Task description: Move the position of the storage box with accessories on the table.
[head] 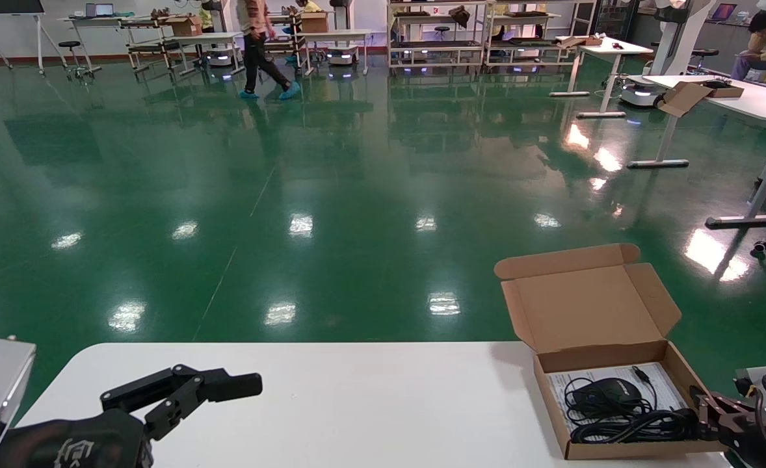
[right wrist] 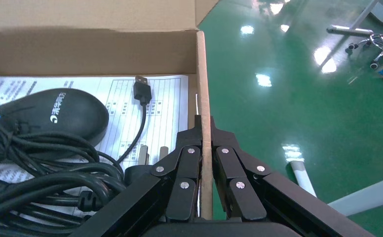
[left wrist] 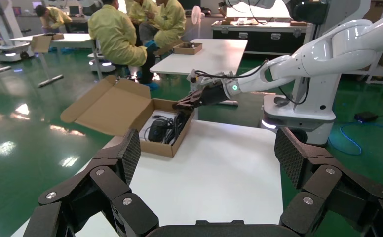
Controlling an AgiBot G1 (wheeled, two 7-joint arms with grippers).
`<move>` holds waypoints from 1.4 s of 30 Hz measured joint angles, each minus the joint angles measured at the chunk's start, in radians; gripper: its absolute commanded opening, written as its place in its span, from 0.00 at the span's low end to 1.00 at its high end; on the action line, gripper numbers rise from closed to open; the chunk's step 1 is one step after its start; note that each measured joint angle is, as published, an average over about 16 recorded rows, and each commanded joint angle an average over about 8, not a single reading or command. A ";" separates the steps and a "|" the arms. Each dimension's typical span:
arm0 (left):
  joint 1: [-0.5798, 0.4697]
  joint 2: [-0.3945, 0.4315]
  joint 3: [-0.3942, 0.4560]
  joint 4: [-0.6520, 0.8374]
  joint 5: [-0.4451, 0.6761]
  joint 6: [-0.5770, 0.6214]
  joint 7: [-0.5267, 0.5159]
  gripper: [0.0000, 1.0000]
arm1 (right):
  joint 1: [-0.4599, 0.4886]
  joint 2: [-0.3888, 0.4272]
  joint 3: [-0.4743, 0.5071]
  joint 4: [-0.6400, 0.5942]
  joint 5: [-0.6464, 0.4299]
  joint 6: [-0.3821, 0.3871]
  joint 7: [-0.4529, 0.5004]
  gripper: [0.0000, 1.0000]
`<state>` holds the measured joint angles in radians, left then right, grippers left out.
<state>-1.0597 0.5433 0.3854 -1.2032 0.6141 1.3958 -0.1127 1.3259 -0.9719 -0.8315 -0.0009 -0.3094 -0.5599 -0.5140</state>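
- White table [head: 357, 403]: smooth top, wide bare stretch toward robot's left; sliding likely easier than lifting.
- Brown cardboard storage box [head: 617, 364]: at table's far right end, near its front-right corner, lid [head: 584, 305] standing open and tilted back.
- Right gripper [right wrist: 205, 136]: pinched shut on box's right side wall, one finger inside, one outside.
- Left gripper [left wrist: 207, 153]: jaws wide apart, holding nothing, high over left end, well apart from box.
- Accessories: black mouse [right wrist: 51, 116], coiled cable [right wrist: 36, 173], printed sheet [right wrist: 165, 103] loose inside.
- Advice: thin wall may flex or tear; pull low, slow, level, to keep contents inside.
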 measured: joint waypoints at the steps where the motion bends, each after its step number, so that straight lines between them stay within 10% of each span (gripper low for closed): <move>1: 0.000 0.000 0.000 0.000 0.000 0.000 0.000 1.00 | -0.002 0.001 0.000 0.000 0.000 0.000 -0.002 0.00; 12: 0.000 0.000 0.000 0.000 0.000 0.000 0.000 1.00 | -0.021 0.008 0.001 0.000 0.001 -0.004 -0.022 0.09; 23: 0.000 0.000 0.000 0.000 0.000 0.000 0.000 1.00 | -0.015 0.011 0.002 0.005 0.002 0.001 -0.050 0.98; 42: 0.000 0.000 0.000 0.000 0.000 0.000 0.000 1.00 | 0.007 0.012 0.028 0.011 0.040 0.008 -0.089 1.00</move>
<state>-1.0597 0.5433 0.3854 -1.2032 0.6141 1.3958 -0.1127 1.3332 -0.9603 -0.8034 0.0105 -0.2697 -0.5521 -0.6033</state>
